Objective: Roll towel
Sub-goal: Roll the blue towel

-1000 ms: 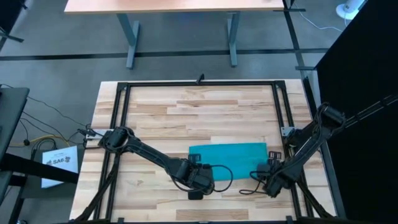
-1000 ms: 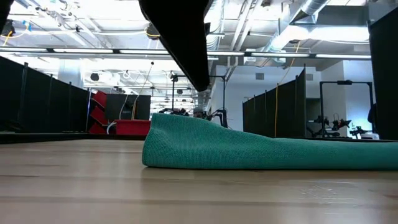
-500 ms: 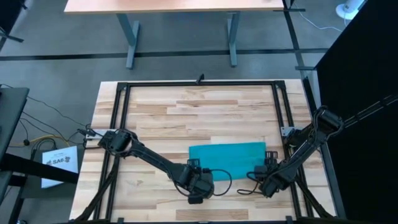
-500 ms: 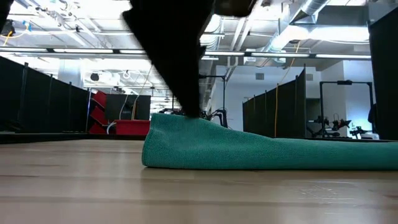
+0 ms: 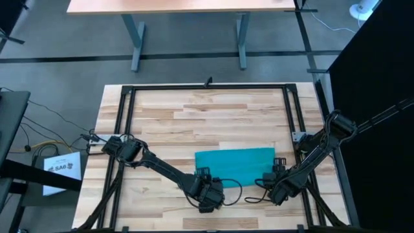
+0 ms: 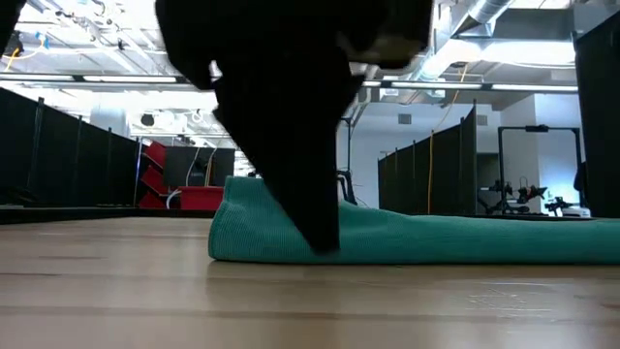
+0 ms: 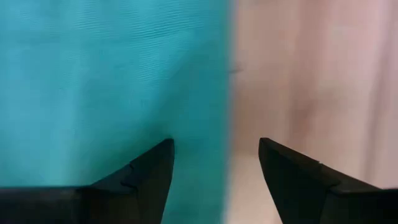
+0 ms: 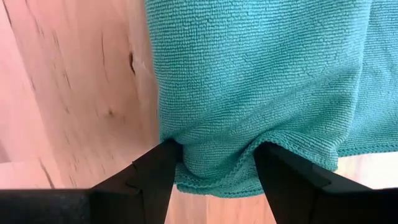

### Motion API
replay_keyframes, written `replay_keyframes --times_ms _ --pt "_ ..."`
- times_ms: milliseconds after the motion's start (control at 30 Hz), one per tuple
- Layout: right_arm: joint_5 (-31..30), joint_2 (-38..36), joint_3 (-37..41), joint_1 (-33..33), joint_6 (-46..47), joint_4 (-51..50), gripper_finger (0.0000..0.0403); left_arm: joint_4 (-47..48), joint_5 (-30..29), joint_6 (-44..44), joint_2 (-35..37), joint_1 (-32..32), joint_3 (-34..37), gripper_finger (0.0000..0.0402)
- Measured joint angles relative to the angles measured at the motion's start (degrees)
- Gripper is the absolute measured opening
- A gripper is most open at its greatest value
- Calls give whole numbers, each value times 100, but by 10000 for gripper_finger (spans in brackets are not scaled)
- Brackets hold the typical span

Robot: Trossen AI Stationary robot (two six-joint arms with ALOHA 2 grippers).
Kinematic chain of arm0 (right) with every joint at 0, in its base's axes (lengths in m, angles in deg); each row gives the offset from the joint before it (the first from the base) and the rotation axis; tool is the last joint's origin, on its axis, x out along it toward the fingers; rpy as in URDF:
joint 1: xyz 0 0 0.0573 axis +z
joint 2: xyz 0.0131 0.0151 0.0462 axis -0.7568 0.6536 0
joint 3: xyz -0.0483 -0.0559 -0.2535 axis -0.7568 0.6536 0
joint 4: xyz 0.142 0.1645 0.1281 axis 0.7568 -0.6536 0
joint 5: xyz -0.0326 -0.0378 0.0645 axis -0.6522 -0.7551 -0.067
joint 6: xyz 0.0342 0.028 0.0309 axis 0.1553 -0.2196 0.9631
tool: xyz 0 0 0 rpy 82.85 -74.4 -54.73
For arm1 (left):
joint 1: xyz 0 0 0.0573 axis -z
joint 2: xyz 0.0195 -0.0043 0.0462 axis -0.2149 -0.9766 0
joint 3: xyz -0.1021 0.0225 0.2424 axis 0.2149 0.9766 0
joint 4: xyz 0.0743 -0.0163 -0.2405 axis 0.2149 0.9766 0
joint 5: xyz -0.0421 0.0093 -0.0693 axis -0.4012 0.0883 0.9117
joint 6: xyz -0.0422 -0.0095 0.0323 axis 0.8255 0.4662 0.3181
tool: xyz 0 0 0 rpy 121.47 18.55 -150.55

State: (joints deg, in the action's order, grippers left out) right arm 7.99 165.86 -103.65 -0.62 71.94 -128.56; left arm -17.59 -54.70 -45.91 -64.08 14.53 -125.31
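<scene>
The teal towel [image 5: 234, 165] lies flat on the wooden table [image 5: 168, 116], toward the near right. In the low view, the towel [image 6: 436, 237] has a thick left end. My left gripper [image 5: 208, 192] is open at the towel's near left corner. In the left wrist view it [image 7: 216, 146] has one finger over the towel [image 7: 112, 74] and one over bare wood. My right gripper [image 5: 278, 188] is at the towel's near right corner, part open around a bunch of cloth [image 8: 216, 149]. My left gripper points down astride the towel's near edge. In the low view one finger [image 6: 325, 228] reaches down in front of the towel's left end to table height. Whether it presses the cloth, I cannot tell. My right gripper has a bunched fold [image 8: 217, 155] at the towel's near right corner between its two fingers. It comes from above and from the near side. The hemmed edge [image 8: 211, 186] pokes out behind the fingers. The rest of the towel lies on the table.
A black frame [image 5: 207, 87] runs around the tabletop. Bare wood lies to the far side and left of the towel. Cables [image 5: 233, 184] loop beside the two wrists. Paper and wires [image 5: 61, 165] lie on the floor at the left.
My left gripper has come down onto the towel's near left corner and moved slightly toward the near edge. The towel's left end has shifted a little to the left. My right gripper has edged slightly toward the left.
</scene>
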Motion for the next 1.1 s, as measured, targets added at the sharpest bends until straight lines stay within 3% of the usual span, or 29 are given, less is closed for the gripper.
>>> replay_keyframes --times_ms 233,467,767,900,1033,1100 --pt "31 -1 0 -1 11 5 203 81 95 -120 -66 70 -2 219" --pt "58 -1 4 -1 13 270 200 269 -432 75 -74 -45 1 219" --pt "140 1 2 -30 17 525 154 227 -429 515 -131 -104 182 208" --pt "149 3 2 -28 18 628 100 204 -421 566 -135 -90 186 155" --pt "227 -3 -3 -30 18 661 28 273 -471 544 -144 -72 195 65" --pt "261 -3 -4 -30 30 660 21 282 -504 506 -148 -70 196 21"
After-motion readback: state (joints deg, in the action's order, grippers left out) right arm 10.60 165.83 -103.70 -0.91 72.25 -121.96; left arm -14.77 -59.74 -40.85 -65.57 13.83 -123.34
